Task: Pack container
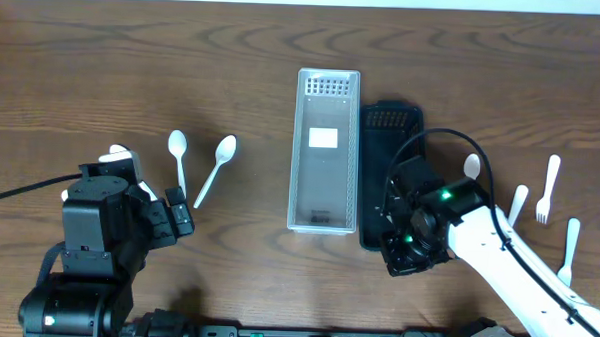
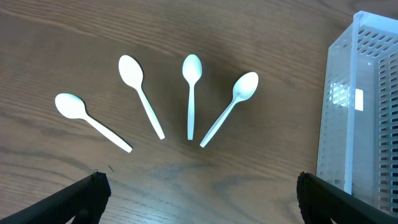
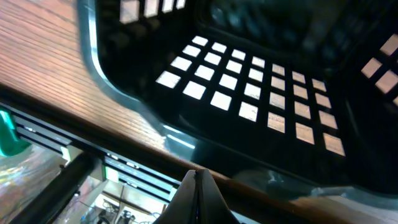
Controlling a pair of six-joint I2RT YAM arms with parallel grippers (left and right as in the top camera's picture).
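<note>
A clear plastic container [image 1: 298, 158] lies lengthwise at the table's middle and also shows at the right of the left wrist view [image 2: 364, 124]. A black slotted container [image 1: 389, 122] lies against its right side. My right gripper [image 1: 405, 248] is shut with its fingers pressed together [image 3: 198, 179] at the black container's near end [image 3: 249, 93]; nothing shows between the fingers. Several white spoons [image 2: 191, 93] lie fanned out on the wood; two show from above [image 1: 218, 162]. My left gripper [image 2: 199, 190] is open and empty, hovering near them [image 1: 174, 217].
White forks [image 1: 547, 187] and another white spoon [image 1: 471, 166] lie on the table to the right, beside the right arm. The table's front edge and a metal rail [image 3: 93, 149] are just below the right gripper.
</note>
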